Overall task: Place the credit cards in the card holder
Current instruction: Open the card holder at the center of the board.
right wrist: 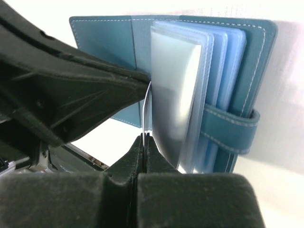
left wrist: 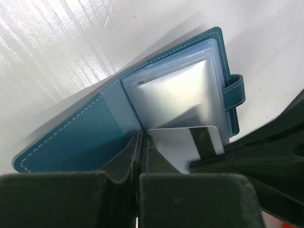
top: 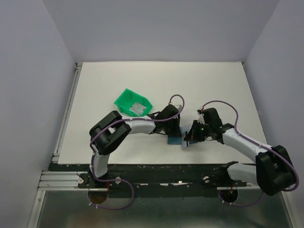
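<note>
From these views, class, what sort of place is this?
Probably a robot test cell: plain walls box in a white table, left arm and right arm bolted at its near edge.

Left arm (top: 137,126), right arm (top: 239,138) inward, jaws closed.

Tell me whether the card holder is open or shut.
Open: the card holder lies spread flat, clear sleeves exposed, its strap unfastened.
</note>
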`<state>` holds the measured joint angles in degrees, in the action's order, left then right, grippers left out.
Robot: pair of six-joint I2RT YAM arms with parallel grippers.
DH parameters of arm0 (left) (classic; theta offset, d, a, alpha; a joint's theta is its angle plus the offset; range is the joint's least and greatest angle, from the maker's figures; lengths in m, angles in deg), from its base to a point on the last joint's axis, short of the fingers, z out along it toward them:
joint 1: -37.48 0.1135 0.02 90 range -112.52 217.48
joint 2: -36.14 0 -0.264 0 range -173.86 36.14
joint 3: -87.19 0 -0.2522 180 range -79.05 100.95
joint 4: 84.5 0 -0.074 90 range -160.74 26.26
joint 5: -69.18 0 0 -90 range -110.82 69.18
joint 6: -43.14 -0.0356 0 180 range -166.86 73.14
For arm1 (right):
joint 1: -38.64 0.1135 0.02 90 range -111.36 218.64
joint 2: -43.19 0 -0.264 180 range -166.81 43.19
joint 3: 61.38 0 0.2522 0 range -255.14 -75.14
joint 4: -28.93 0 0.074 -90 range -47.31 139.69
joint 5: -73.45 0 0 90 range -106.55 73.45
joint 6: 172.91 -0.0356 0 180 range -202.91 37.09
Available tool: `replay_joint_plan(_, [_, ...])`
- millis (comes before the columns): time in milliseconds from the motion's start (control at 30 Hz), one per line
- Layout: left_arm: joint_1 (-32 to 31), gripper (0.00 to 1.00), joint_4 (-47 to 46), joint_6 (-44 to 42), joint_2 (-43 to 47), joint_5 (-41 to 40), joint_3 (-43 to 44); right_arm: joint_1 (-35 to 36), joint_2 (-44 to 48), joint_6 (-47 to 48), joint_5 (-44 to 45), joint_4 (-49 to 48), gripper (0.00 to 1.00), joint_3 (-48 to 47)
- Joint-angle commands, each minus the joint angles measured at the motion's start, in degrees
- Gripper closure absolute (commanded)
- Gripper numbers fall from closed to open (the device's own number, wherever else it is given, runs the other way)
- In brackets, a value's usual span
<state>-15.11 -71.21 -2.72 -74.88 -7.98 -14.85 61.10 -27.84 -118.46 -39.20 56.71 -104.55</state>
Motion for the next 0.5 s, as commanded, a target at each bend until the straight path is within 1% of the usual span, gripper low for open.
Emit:
replay_joint_plan(0, [-0.5,1.00,2.6,0.2,-3.3,-1.5,-1.7,0.2,5.6,1.5,3.0,7.1,1.00,-3.2])
replay_joint_plan(167, [-0.4,1.00,2.5,0.1,-3.1,-2.0,-2.5,0.0,7.6,2.7,8.3,14.3,1.00,-6.4])
replay_joint_plan(300, [-0.4,1.00,2.1,0.2,-2.9,-1.9,-3.1,0.1,5.6,4.0,13.8,19.3,1.00,-9.3])
replay_joint_plan(467, [-0.4,1.00,2.1,0.4,-2.6,-1.9,-3.6,0.0,2.7,5.9,17.7,23.7,1.00,-12.1])
